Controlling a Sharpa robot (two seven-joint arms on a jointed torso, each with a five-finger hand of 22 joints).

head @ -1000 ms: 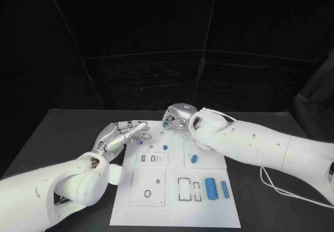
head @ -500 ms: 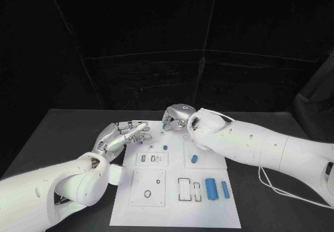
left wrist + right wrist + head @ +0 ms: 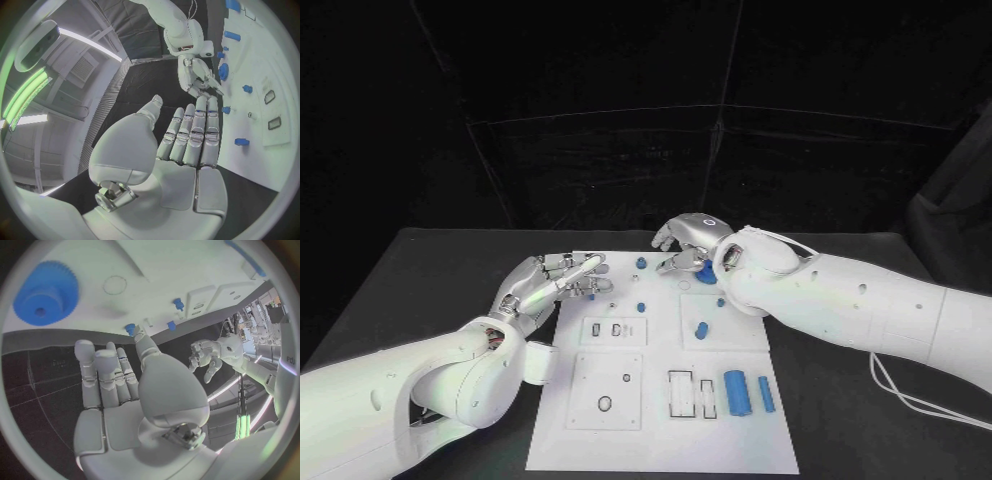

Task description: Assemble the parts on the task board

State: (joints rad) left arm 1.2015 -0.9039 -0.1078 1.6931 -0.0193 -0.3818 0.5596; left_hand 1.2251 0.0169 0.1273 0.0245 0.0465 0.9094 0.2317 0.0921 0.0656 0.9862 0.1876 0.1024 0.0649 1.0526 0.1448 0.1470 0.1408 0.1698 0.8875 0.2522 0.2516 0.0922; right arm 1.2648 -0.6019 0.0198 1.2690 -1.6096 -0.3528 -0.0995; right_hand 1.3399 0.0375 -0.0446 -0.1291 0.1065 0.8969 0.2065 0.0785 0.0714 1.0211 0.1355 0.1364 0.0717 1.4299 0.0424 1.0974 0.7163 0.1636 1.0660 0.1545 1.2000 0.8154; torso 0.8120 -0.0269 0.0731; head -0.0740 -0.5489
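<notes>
The blue gear (image 3: 710, 270) lies just right of the empty, spread right hand (image 3: 684, 247), nearer than the empty left hand (image 3: 548, 283).

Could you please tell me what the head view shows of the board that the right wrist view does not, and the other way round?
Only the head view takes in the whole near end of the task board, where two long blue bars lie beside the slots, with the left hand at the board's left edge. Only the right wrist view shows the toothed rim and centre hole of the blue gear. Both show the white board, small blue pegs standing on it, and the right hand open above the board's far end.
</notes>
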